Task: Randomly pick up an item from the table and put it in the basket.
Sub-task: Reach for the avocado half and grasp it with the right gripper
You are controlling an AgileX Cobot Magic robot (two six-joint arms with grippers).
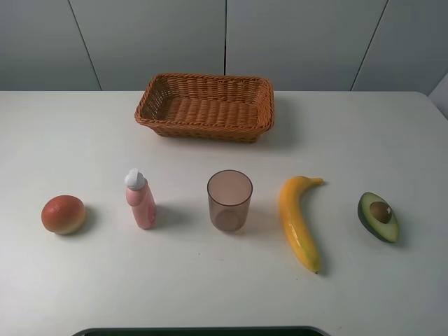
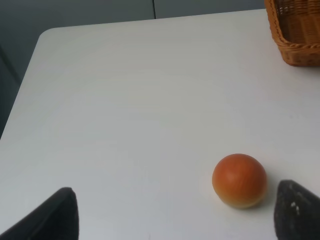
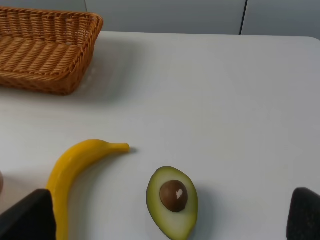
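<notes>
My left gripper [image 2: 177, 220]: jaws wide apart, nothing between them. A red-orange round fruit [image 2: 239, 180] sits near one fingertip, not touching.
My right gripper [image 3: 167, 219]: jaws wide apart and holding nothing.
Item: the halved avocado [image 3: 172, 202], with dark green skin, yellow-green flesh and a brown pit, lies cut face up on the large flat white tabletop [image 1: 350, 140]. It is at the right end of the near row, roughly between my right fingertips.
Row neighbours: a yellow banana [image 1: 299, 220] lies near the avocado but apart from it. Further left stand a translucent brown cup [image 1: 229, 200] and a pink bottle with a white cap [image 1: 140, 199], both upright.
Basket: the rectangular orange-brown woven wicker basket [image 1: 203, 128] is on the far side, well apart from the avocado, with nothing visible inside.
Progress: I judge that no step is complete. Grasping, lifting, carrying and releasing all remain.
</notes>
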